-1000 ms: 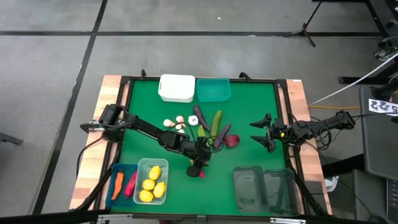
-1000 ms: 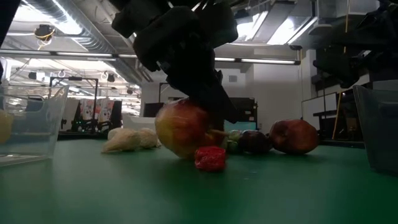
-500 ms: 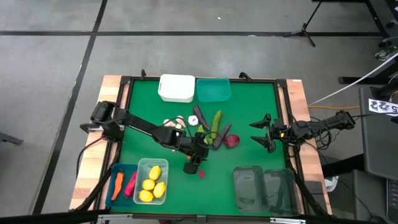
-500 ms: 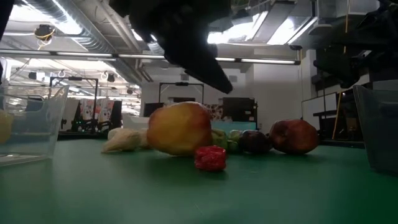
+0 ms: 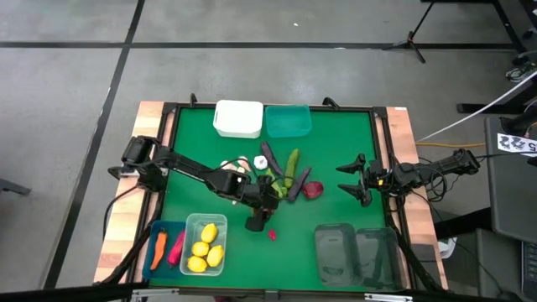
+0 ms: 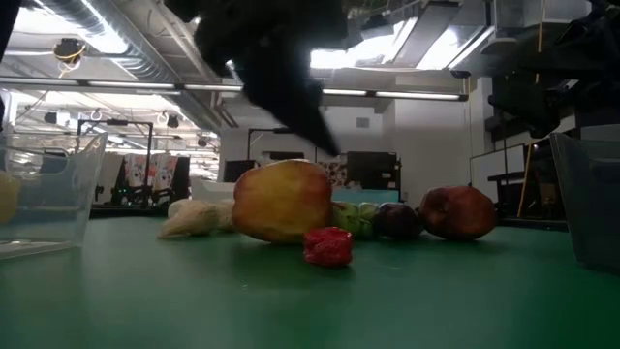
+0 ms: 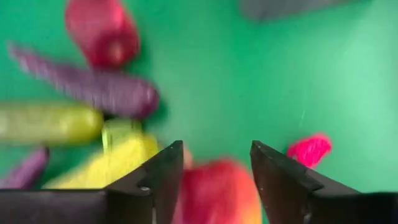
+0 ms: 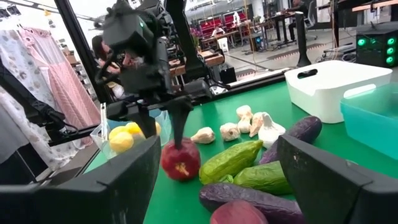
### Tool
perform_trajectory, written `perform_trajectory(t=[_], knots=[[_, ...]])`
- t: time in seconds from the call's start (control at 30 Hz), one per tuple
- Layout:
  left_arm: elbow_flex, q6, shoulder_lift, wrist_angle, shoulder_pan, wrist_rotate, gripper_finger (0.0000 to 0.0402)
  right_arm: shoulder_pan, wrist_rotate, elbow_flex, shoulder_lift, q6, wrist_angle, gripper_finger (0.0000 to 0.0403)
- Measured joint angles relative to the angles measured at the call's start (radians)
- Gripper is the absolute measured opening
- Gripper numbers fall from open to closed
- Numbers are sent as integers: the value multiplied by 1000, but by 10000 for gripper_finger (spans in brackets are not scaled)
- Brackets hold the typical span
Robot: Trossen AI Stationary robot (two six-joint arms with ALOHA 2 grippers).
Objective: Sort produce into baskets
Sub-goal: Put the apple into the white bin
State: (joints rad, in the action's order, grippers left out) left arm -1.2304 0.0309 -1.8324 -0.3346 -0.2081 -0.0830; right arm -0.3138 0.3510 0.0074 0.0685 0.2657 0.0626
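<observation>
A red-and-yellow apple (image 6: 281, 201) rests on its side on the green table, in front of the produce pile. My left gripper (image 7: 214, 168) hangs open just above it, one finger over each side of the apple (image 7: 214, 193), pointing steeply down. Beside the apple lies a small red piece (image 6: 327, 246). Behind it are a second red apple (image 5: 312, 190), purple eggplants (image 7: 93, 90), green cucumbers (image 5: 291, 168) and white garlic (image 5: 239, 165). My right gripper (image 5: 351, 178) waits open at the table's right edge.
A white basket (image 5: 237, 118) and a teal one (image 5: 289, 120) stand at the far edge. At the near left are a blue basket (image 5: 153, 231) and a clear one (image 5: 191, 226) holding lemons. Two smoky baskets (image 5: 336, 252) stand near right.
My left gripper, which stood low around the apple, has risen off it and drawn a little toward the table's left. The apple stays on the table and has tipped slightly, now lying broader on its side.
</observation>
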Motion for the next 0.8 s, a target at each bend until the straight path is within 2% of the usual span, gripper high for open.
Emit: perform_trajectory(t=[0.1,0.23,0.37,0.6,0.8], knots=[[0,72,0,-73,-4,-9,232,0,-4,0,0,0,-1,321],[0,132,1,-88,-16,-13,278,0,-4,0,0,-3,-1,321],[-48,164,8,-131,-21,-15,309,0,-4,0,0,-8,-1,321],[-222,247,10,-461,-30,-23,321,0,-4,0,0,-8,-1,321],[-236,452,11,-652,-50,-30,322,0,-4,0,0,-9,-1,321]])
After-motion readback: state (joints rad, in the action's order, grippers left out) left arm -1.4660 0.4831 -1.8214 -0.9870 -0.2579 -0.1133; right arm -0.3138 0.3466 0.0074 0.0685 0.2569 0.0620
